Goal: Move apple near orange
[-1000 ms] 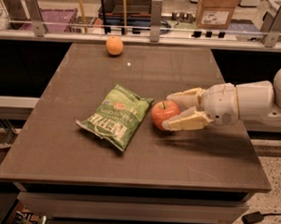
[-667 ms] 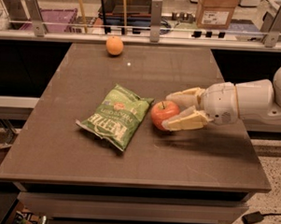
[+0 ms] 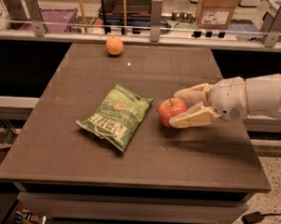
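Observation:
The red apple (image 3: 170, 111) with a short dark stem sits right of the table's middle, between my gripper's two cream fingers. My gripper (image 3: 175, 109) reaches in from the right and is shut on the apple, one finger (image 3: 191, 94) behind it and the other (image 3: 195, 118) in front. The apple is at or just above the tabletop. The orange (image 3: 114, 45) lies at the far edge of the table, left of centre, well away from the apple.
A green chip bag (image 3: 117, 115) lies flat just left of the apple. The dark table (image 3: 73, 153) has a glass rail with metal posts (image 3: 156, 14) behind it. A cardboard box (image 3: 216, 9) stands beyond the rail.
The gripper and the apple have shifted very slightly to the right; the grip looks the same. The orange and the chip bag have not moved.

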Available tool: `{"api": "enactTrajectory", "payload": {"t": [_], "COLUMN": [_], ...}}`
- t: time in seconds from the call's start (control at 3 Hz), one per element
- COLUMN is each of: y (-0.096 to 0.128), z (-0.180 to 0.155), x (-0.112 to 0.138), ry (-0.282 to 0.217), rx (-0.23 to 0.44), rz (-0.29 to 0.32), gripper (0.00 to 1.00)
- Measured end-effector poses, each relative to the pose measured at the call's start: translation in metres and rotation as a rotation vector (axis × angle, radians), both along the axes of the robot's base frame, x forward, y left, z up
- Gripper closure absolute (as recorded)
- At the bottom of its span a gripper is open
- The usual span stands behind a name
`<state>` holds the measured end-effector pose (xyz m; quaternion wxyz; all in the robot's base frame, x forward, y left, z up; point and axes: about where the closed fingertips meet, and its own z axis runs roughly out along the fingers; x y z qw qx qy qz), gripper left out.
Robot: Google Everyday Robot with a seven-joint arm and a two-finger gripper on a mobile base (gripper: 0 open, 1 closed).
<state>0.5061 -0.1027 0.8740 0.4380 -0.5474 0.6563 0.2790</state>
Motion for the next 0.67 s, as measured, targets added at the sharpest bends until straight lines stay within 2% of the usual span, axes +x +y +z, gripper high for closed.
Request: {"api": "enactTrajectory", "payload": {"t": [0.33,0.67], "y": [-0.0124,-0.0120], "z": [0.0172,0.0176], "x": [0.0116,0.0118], "ry": [-0.027,-0.028], "rx": [-0.063,-0.063], "rz": [-0.033,-0.032], "gripper": [1.00,1.00]}}
